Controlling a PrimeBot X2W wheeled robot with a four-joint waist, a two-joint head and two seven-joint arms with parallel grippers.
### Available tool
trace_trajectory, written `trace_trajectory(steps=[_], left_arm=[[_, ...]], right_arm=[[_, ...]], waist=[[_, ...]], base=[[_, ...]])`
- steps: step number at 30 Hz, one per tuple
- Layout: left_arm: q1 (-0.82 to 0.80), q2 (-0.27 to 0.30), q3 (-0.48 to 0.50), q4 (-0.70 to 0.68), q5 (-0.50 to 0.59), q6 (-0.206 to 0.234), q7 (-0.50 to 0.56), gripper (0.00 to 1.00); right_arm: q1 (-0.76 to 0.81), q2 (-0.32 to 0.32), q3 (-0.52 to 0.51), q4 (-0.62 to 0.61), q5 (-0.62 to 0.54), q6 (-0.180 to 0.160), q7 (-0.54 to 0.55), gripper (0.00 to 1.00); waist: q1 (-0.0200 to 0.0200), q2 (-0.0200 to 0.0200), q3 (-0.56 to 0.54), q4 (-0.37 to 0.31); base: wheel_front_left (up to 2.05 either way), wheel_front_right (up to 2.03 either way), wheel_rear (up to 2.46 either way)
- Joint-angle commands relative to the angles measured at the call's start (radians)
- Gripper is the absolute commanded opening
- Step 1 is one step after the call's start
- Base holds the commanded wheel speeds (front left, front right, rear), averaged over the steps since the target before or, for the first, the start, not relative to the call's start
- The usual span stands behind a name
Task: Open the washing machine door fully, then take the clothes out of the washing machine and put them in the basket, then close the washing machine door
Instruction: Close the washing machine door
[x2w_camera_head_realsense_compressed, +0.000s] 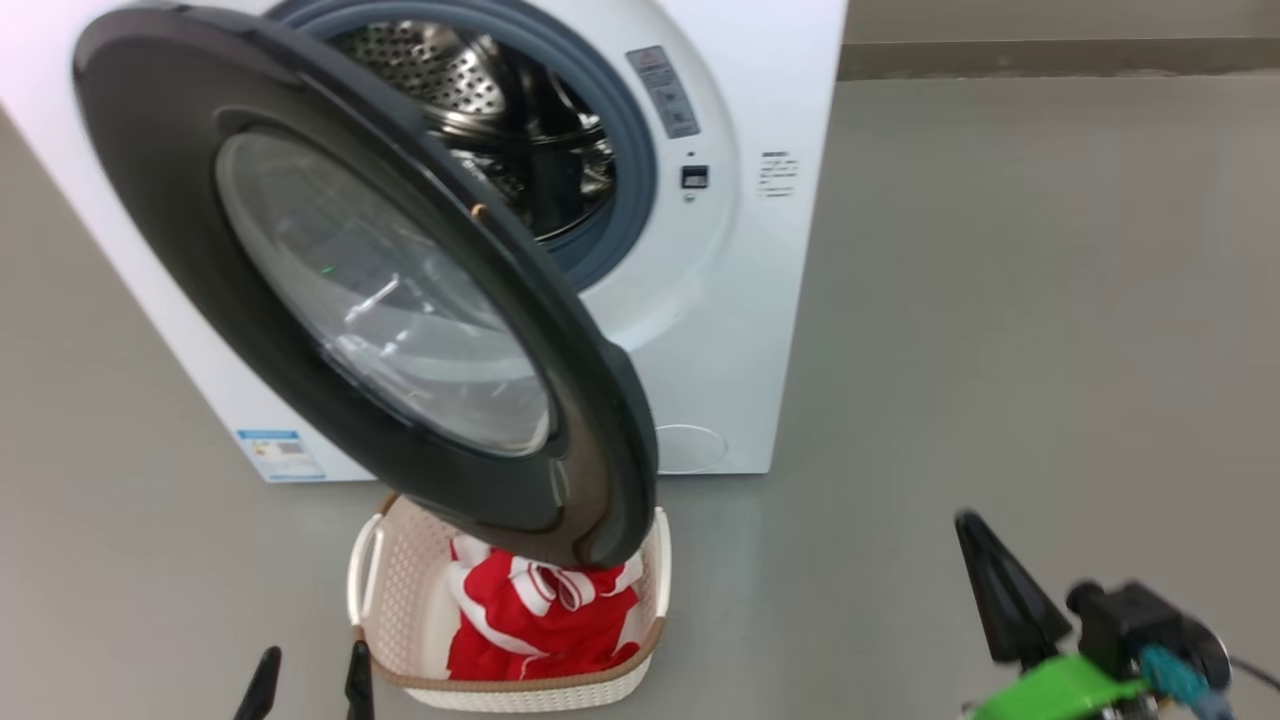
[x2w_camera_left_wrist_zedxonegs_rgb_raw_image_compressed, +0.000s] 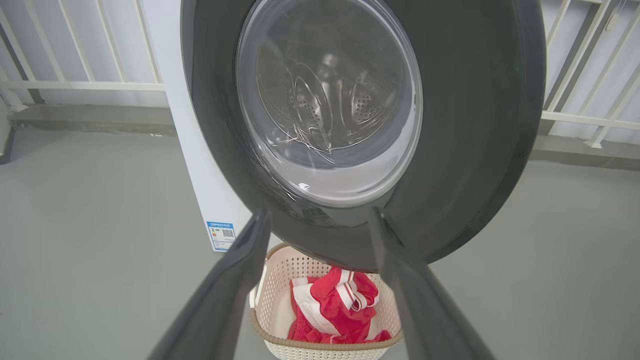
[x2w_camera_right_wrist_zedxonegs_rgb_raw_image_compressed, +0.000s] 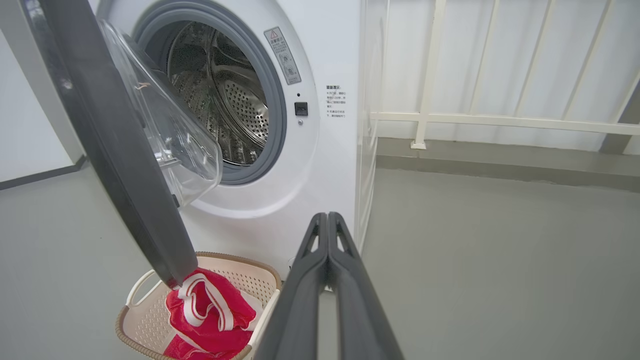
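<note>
In the head view the washing machine door is standing swung open from the washing machine. Its lower edge is hanging over the basket on the floor, where the clothes are lying in a red heap. The left gripper is showing at the lower left, fingers parted around nothing. The right gripper is sitting at the lower right, pinched closed and empty. In the left wrist view the spread fingers are framing the door's glass and the basket beneath it. In the right wrist view the two fingers are pressing together beside the basket, and the steel drum is showing behind the open door.
</note>
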Motion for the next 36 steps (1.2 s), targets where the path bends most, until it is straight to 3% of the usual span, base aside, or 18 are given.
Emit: trace_trajectory(steps=[1,17,27,36], left_arm=[[-0.049,0.001,0.024,-0.026,-0.002,0.004,-0.005,1.0],[-0.116,-0.021,-0.032,0.012,-0.002,-0.004,-0.021,1.0],[-0.132,-0.015,-0.034,0.012,-0.006,0.0,-0.031,1.0],[-0.142,-0.009,-0.04,0.014,0.0,0.007,-0.03,1.0]], right_arm=[[-0.073,-0.012,0.033,-0.014,0.004,0.003,-0.004,0.0],[-0.391,-0.012,0.054,0.102,0.002,0.003,-0.035,0.0],[-0.518,-0.012,0.161,-0.143,0.026,0.003,-0.023,0.0],[-0.475,-0.012,0.333,-0.265,0.092,0.003,0.063,0.0]], waist=[[0.0,0.0,0.012,0.026],[0.0,0.0,0.038,0.182],[0.0,0.0,0.037,0.198],[0.0,0.0,0.034,0.213]], base=[[0.0,0.0,0.0],[0.0,0.0,0.0],[0.0,0.0,0.0],[0.0,0.0,0.0]])
